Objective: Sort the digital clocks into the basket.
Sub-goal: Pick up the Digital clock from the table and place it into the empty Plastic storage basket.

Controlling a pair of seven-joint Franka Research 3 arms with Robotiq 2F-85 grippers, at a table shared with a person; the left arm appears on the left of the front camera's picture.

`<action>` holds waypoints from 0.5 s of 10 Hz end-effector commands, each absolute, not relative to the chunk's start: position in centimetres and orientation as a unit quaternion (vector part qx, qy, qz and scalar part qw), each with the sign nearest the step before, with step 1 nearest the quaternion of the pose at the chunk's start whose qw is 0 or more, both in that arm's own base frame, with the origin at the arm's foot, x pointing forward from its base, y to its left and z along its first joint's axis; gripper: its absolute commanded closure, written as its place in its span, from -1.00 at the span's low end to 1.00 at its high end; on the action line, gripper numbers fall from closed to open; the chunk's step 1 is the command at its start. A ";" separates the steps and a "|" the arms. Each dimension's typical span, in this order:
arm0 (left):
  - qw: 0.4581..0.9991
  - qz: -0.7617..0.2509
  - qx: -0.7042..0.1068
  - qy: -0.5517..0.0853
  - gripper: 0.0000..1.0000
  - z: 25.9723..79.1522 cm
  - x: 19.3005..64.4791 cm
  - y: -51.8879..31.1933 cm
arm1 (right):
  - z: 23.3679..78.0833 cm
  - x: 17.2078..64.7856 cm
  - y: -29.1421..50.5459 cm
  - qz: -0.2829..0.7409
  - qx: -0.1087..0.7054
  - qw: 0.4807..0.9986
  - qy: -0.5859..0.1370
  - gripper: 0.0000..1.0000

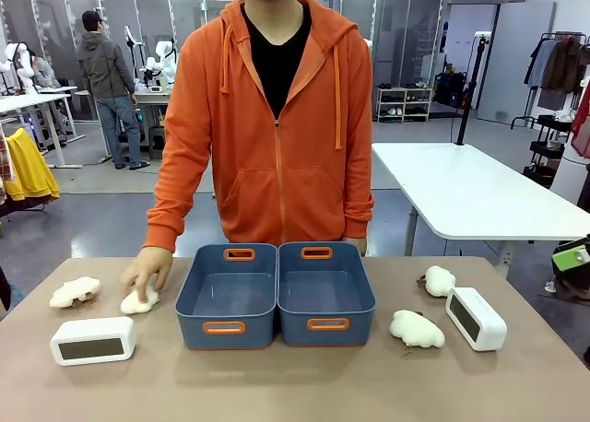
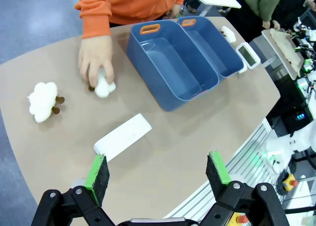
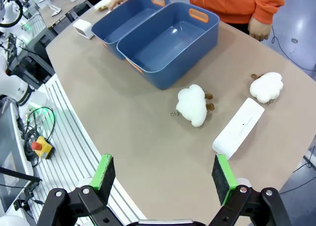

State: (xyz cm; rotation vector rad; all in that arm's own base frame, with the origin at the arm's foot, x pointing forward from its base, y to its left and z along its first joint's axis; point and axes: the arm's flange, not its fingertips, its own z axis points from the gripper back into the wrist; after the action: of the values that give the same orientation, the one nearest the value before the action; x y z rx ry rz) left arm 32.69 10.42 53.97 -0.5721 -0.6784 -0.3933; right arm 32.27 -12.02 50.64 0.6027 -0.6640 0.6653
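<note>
Left wrist view: left end effector (image 2: 158, 159) wide above table (image 2: 173, 137); right end effector (image 3: 164, 159) likewise.

Wears an orange zip hoodie (image 1: 277, 164) at the centre of the front view, with hanging drawstrings, a front pouch pocket and ribbed cuffs, over a black top (image 1: 277, 58). Along the bottom edge of the left wrist view, black left gripper (image 2: 157, 167) built of linked bars with round silver pivot pins and bright green pads (image 2: 96, 170). Same black links, pins and green pads on the right gripper (image 3: 163, 169).
</note>
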 end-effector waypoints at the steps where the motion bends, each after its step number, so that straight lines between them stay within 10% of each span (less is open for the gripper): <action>1: 0.881 -0.198 -0.280 -0.327 -1.00 53.8 32.6 10.5 | 50.7 32.5 -12.1 0.324 0.290 0.841 -0.321 -1.00; 5: 0.881 -0.198 -0.280 -0.327 -1.00 53.8 32.6 10.5 | 52.5 32.9 -9.8 0.293 0.231 0.888 -0.268 -1.00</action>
State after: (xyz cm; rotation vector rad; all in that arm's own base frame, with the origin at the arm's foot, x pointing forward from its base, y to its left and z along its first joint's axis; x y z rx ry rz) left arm 32.68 10.42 53.97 -0.5717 -0.6780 -0.3933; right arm 32.58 -10.84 51.50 0.5459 -0.6309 0.6625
